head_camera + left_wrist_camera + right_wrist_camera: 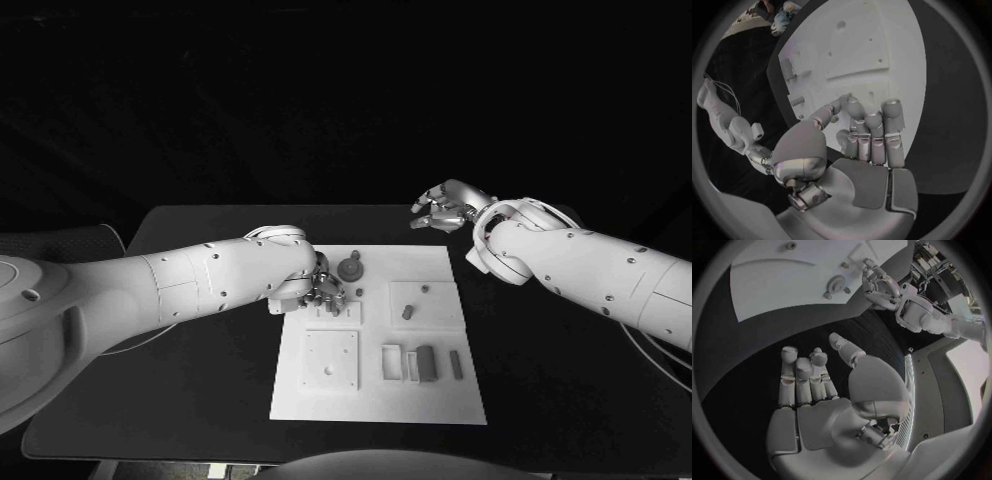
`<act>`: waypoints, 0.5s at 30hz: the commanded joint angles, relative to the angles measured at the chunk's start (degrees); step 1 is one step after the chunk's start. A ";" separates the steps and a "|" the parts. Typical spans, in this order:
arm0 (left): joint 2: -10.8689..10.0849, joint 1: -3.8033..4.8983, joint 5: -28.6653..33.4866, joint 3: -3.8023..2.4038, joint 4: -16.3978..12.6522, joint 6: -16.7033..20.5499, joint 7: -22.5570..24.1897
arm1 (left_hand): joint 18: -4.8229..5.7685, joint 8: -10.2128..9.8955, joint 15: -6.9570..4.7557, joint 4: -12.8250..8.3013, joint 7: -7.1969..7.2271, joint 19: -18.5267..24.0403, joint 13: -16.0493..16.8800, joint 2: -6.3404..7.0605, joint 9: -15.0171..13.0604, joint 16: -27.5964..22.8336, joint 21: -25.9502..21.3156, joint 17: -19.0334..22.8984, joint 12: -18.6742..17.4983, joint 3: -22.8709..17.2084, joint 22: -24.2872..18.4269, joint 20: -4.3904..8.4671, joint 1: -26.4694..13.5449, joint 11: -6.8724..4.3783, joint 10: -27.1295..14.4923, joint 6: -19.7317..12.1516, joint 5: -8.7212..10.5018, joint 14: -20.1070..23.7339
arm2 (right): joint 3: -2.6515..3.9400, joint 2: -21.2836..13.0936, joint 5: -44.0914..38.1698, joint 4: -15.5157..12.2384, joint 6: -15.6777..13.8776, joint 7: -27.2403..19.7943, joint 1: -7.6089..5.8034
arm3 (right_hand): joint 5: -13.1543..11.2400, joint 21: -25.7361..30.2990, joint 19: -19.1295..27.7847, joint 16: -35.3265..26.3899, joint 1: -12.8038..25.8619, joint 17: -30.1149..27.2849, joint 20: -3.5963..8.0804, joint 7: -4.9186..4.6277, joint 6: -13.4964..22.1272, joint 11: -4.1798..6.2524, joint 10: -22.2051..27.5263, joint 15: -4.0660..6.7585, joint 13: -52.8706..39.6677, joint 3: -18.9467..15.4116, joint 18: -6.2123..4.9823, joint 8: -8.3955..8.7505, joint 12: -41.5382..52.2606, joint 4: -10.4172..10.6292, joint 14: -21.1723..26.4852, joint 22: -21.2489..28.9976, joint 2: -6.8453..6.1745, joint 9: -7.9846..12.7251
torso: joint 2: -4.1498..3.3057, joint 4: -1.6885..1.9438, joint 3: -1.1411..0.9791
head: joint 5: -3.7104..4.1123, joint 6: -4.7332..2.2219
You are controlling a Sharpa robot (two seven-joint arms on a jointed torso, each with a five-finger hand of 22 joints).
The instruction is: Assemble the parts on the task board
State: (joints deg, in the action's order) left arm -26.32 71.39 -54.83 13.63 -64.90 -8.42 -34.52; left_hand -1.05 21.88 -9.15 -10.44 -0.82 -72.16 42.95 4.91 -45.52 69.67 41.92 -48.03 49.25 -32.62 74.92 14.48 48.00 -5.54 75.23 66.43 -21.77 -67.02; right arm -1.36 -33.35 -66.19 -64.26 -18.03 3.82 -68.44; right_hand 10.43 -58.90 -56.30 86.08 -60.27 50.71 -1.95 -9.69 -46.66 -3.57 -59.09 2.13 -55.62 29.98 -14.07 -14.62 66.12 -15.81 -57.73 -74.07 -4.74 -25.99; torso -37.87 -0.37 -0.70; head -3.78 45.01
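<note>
Left hand [320, 290] is hovering over the far left part of the white task board [447, 400], fingers curled down close together, holding nothing visible; the left wrist view shows its fingers [873, 135] side by side over the board [898, 45]. The task board is lying mid-table on the black table [188, 400], with grey parts on it: a round knobbed part [353, 270] near the left hand, a small peg [408, 310] and a slim bar [456, 363] nearer the front. Right hand [447, 208] is hanging off the board past its far right corner, fingers loosely curled, slightly apart, gripping nothing.
</note>
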 commanded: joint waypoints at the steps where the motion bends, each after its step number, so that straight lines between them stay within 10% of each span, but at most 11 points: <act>1: 0.22 -0.02 0.62 -0.04 0.03 -0.65 0.75 | -1.95 -0.25 -0.66 0.33 0.42 0.63 -0.09 0.02 0.07 0.21 0.25 0.09 0.29 0.14 1.18 0.31 -0.74 -0.22 -0.51 1.55 0.36 0.47 | 0.03 -0.01 -0.16 -0.18 0.76 -0.13 -0.01 | 0.01 0.35 0.13 -0.15 0.42 -0.09 0.39 -0.35 -0.08 -0.01 0.57 0.20 0.06 -0.29 -0.93 0.24 0.23 0.13 0.06 0.08 0.09 0.07 | -0.03 -0.03 -0.02 | 0.04 0.06; 15: 0.28 -0.08 0.81 -0.04 0.16 -1.66 0.67 | -2.04 -0.42 -0.78 -0.01 0.46 0.80 -0.38 0.25 -0.22 0.61 0.37 0.55 0.52 0.21 1.16 0.44 -0.47 -0.26 -0.66 1.53 2.62 0.68 | 0.03 -0.03 -0.16 -0.40 0.82 -0.16 -0.01 | 0.01 0.36 0.14 -0.14 0.45 -0.10 0.38 -0.36 -0.08 -0.02 0.60 0.19 0.07 -0.30 -0.93 0.24 0.25 0.16 0.09 0.08 0.10 0.08 | 0.00 0.01 0.01 | 0.10 0.22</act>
State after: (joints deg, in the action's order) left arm -26.22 71.37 -54.46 13.60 -64.67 -8.64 -34.34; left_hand -1.05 21.66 -9.73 -10.19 0.02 -71.76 42.64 5.29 -45.70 70.08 41.92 -47.51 49.47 -32.37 74.91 14.86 47.62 -5.87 74.91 67.27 -19.25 -66.43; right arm -1.36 -33.37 -66.19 -64.54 -17.92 3.85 -68.44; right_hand 10.43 -58.90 -56.29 86.08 -60.27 50.71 -1.97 -9.68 -46.68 -3.80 -58.87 2.04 -55.63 29.98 -14.08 -14.62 66.12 -15.81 -57.65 -74.08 -4.74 -25.99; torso -37.88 -0.38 -0.70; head -3.65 45.18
